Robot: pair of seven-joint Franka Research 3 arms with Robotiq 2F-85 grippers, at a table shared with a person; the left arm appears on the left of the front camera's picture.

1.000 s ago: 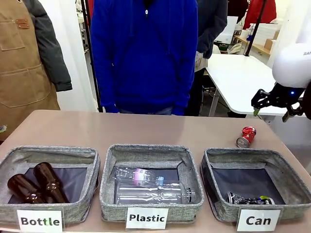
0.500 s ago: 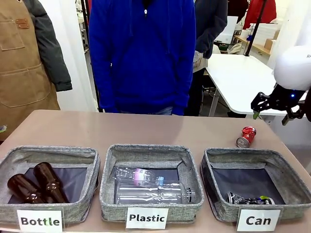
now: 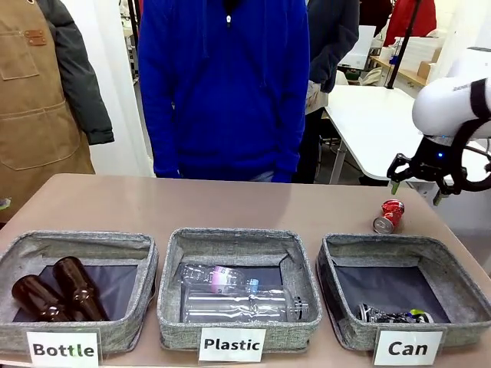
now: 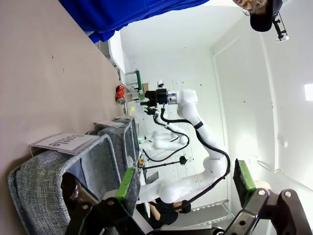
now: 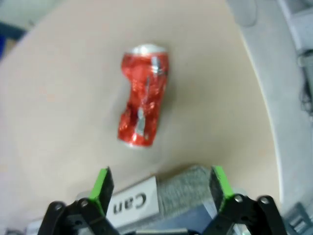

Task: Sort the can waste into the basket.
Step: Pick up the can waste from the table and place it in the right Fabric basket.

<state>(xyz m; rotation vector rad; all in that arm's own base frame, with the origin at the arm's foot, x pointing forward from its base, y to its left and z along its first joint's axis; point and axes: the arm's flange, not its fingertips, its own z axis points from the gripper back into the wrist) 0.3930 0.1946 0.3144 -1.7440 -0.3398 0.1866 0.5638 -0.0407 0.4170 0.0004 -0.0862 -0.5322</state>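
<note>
Jaws spread, right gripper (image 3: 415, 186) hovers above red can (image 3: 388, 215).

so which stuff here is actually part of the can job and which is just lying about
Part of the job:
- red can, crushed, on the table behind the baskets
- black can, already in the Can basket
- Can basket
- right end effector, open above the red can

Just lying about:
- Plastic basket with clear bottles
- Bottle basket with brown bottles

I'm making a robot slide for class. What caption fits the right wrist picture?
Open right claw hovering over a crushed red can lying on the table, beside the basket labelled "Can".
</note>
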